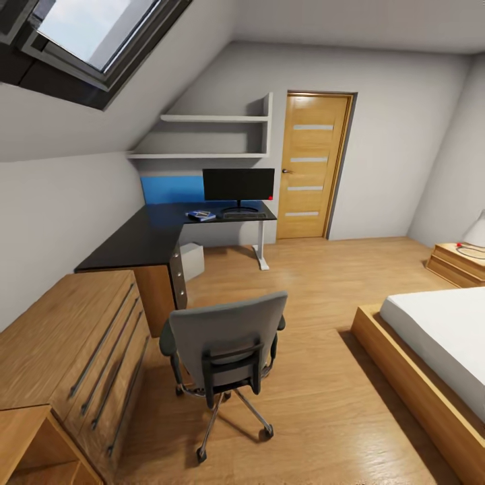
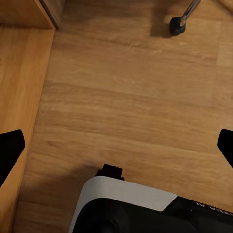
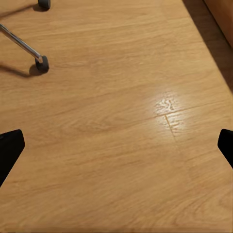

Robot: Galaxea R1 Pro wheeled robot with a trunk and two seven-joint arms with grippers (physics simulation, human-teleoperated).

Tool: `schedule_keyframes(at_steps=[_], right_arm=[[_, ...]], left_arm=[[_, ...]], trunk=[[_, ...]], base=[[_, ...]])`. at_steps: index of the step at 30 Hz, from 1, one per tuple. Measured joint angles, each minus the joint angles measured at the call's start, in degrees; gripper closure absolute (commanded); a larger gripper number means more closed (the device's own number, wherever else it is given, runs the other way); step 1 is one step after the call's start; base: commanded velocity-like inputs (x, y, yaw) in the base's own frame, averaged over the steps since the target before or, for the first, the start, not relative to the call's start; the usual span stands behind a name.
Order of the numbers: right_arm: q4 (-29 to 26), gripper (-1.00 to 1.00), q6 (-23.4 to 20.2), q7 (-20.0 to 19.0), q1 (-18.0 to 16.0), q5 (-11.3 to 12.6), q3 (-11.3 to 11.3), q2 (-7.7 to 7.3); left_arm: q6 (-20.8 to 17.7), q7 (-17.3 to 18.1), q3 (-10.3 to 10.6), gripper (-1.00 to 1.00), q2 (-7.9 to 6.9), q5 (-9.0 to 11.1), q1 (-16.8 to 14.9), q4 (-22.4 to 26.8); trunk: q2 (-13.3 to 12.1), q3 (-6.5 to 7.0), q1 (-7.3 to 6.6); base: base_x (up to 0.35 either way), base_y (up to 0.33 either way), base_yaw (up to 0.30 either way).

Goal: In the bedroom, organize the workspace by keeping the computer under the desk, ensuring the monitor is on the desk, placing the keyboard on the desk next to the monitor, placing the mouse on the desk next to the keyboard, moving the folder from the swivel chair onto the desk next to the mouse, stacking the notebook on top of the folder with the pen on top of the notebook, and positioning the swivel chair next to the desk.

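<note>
Here, swivel chair faces desk; no legible writing.

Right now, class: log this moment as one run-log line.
swivel chair: away from desk | monitor: on desk | left gripper: open, empty | right gripper: open, empty

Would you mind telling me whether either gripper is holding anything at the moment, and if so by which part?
Nothing is held. The left gripper and right gripper are both open, with only bare wood floor between their fingertips.

Desk: monitor, keyboard, folder on top.
</note>
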State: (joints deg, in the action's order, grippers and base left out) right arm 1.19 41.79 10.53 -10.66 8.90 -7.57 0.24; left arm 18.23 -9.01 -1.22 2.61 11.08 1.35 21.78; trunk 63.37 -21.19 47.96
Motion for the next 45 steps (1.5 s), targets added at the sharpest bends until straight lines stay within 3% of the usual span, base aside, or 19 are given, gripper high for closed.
schedule_keyframes(at_steps=[31,41,45], right_arm=[[-0.06,-1.0,0.0,-0.01,0.0,-0.02,0.0,0.03],[-0.08,-1.0,0.08,-0.02,0.0,-0.03,-0.08,0.07],[-0.16,-1.0,0.1,-0.05,-0.01,-0.07,-0.22,-0.02]], left_arm=[[0.3,-0.05,-0.08,-1.0,-0.08,0.08,-0.02,0.56],[0.77,-0.27,-0.22,-1.0,-0.09,0.16,-0.02,2.43],[0.51,-0.72,-0.39,-1.0,-0.05,0.1,-0.03,7.6]], trunk=[[0.0,0.0,-0.01],[0.79,-0.35,0.42],[2.4,-1.07,1.3]], base=[[-0.041,0.0,0.0],[0.0,0.0,0.0],[0.0,0.0,0.0]])
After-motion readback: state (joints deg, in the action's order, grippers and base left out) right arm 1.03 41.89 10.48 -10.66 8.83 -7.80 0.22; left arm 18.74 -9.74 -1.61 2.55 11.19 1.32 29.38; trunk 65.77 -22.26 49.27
